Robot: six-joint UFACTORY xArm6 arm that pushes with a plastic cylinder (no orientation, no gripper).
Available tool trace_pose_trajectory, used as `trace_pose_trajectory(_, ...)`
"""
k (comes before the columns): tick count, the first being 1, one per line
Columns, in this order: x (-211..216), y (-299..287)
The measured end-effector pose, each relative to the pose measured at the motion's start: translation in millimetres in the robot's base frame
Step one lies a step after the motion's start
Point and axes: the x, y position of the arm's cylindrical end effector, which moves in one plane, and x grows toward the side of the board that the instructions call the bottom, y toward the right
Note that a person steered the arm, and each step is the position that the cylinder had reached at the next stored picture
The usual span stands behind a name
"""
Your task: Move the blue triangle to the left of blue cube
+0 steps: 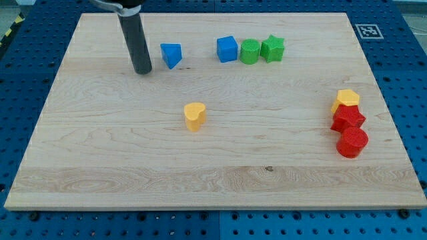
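Counter [100, 147], left to right, placed from the blue cube [227, 49].

My tip [143, 71]: well left of it; no jaws fitted, so none to report.

Blue triangle [171, 55]: between tip and cube, apart from both, already on the cube's left; judged near done, perhaps a closing nudge left. Its apex seems to point toward the view's bottom; long axis unclear.

On the wooden surface [100, 147], a green cylinder [249, 51] and a green star [272, 49] sit touching near the view's top. A yellow heart [194, 115] stands alone mid-board. At the view's right, a yellow hexagon [347, 99], red star [347, 119] and red cylinder [351, 142] cluster together.
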Motion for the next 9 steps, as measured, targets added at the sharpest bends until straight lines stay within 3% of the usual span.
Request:
trace_pose_trajectory(2,-33.3,47.6)
trace_pose_trajectory(4,-19.4,32.0)
trace_pose_trajectory(6,-21.2,88.9)
trace_pose_trajectory(7,-21.1,81.7)
trace_pose_trajectory(9,20.0,64.3)
